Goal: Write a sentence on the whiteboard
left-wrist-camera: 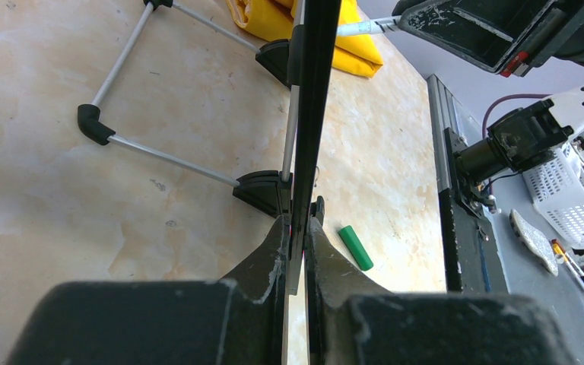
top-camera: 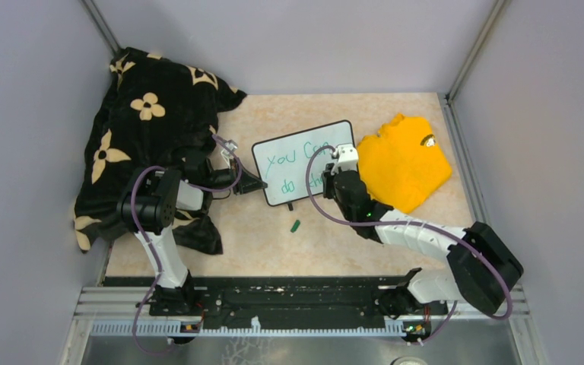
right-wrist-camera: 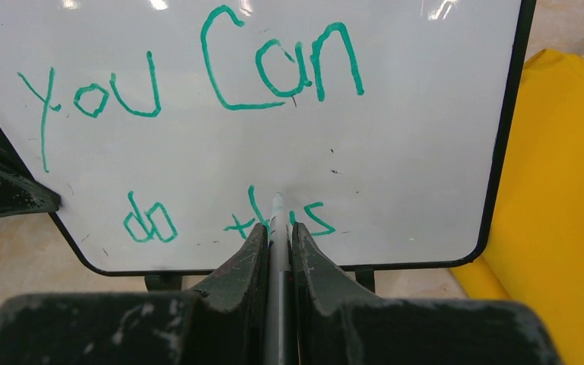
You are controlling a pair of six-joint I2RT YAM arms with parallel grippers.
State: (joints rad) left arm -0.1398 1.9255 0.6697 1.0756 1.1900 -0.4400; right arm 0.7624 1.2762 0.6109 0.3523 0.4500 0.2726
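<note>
The whiteboard [top-camera: 293, 160] stands propped on its wire stand [left-wrist-camera: 160, 156] in the far half of the table [top-camera: 274, 251], about midway between the left and right edges. Its written face tilts toward the near edge, where the arms can reach it. A black flowered cloth [top-camera: 148, 129] lies heaped at the table's left edge and a yellow shirt [top-camera: 403, 163] lies just beside the board's right side.

The left gripper [left-wrist-camera: 298, 228] is clamped on the board's left frame edge, its jaws pressed flat against both faces. This is probably to brace the light board so that pen pressure does not push it back or tip it on its legs.

The right gripper [right-wrist-camera: 277, 232] is closed tight on a marker [right-wrist-camera: 277, 209], held along the line of the fingers so the tip leads. The tip touches the board in the second line, at the word "this"; above it reads "you Can", and "do" sits to the left.

A green cap [top-camera: 295, 226] lies on the table just in front of the board's lower edge, out of the pen's way. The sentence looks nearly complete, though the marker hides part of the last word.
</note>
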